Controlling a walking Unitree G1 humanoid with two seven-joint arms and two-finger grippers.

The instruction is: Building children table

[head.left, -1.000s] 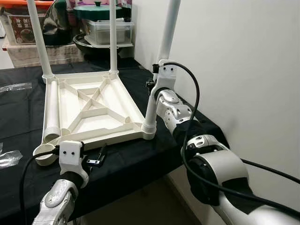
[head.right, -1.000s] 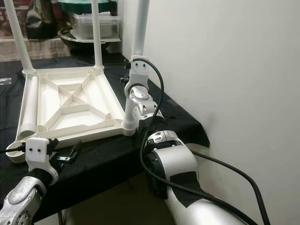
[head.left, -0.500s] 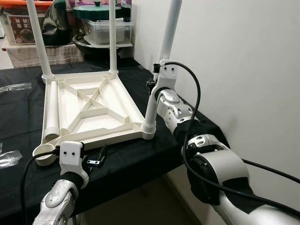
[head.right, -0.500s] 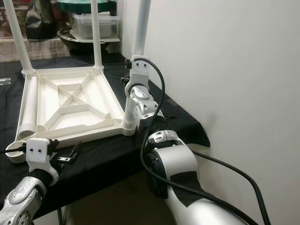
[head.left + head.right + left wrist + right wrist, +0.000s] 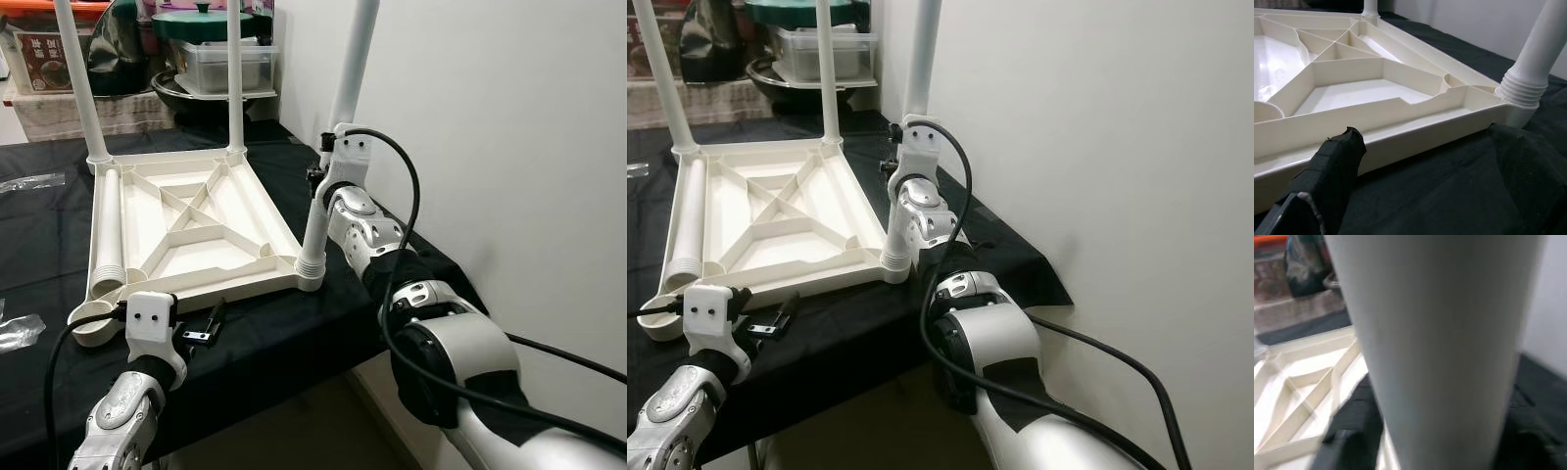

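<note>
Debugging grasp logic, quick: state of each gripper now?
Left gripper: open, holding nothing, by the tabletop edge.
Right gripper: closed on the table leg.

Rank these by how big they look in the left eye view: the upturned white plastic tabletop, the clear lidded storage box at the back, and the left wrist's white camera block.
1. Upturned white plastic tabletop
2. Clear lidded storage box
3. White camera block, though nearness to the camera enlarges it

White wall (image 5: 509,117), black-clothed bench (image 5: 284,343).
</note>
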